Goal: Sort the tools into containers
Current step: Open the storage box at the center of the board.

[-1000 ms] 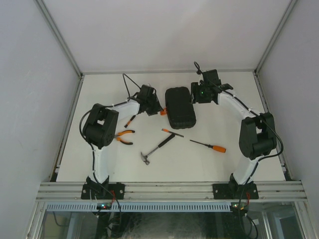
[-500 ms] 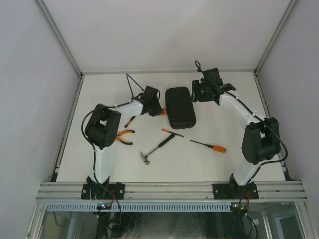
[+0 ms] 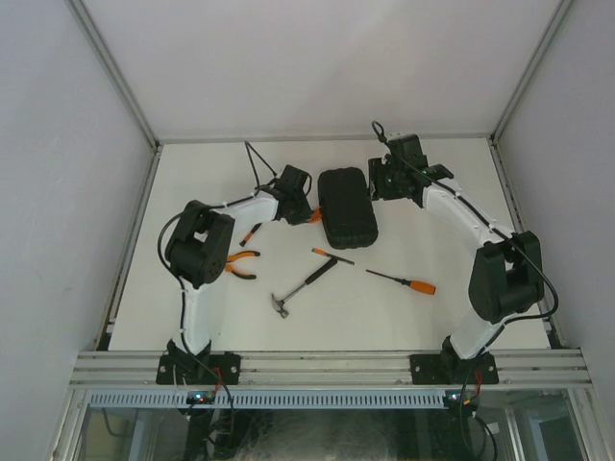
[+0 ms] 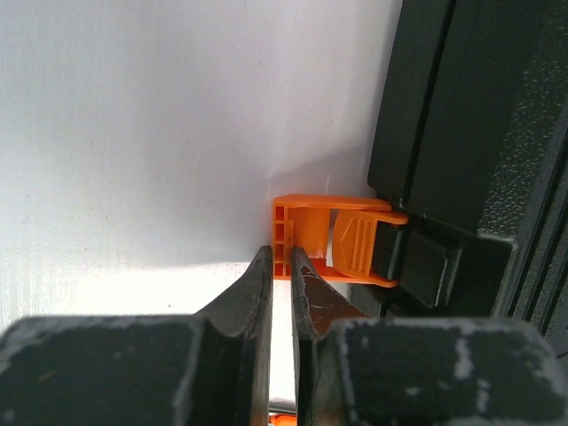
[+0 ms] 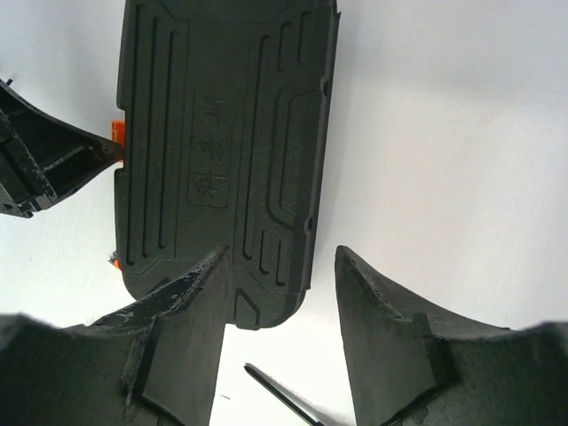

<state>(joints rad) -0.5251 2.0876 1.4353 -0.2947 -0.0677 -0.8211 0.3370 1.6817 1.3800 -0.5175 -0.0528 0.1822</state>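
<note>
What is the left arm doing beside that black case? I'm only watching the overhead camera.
Observer: Its wrist camera shows the left gripper closed to a slit on the edge of the orange latch.
Operator: And the right arm, is it holding anything?
Observer: No. Its wrist camera shows the right gripper open and empty, pointed at the black case.
Operator: Is anything marked on it?
Observer: Moulded ribs and raised characters, too fine to make out from overhead.
</note>
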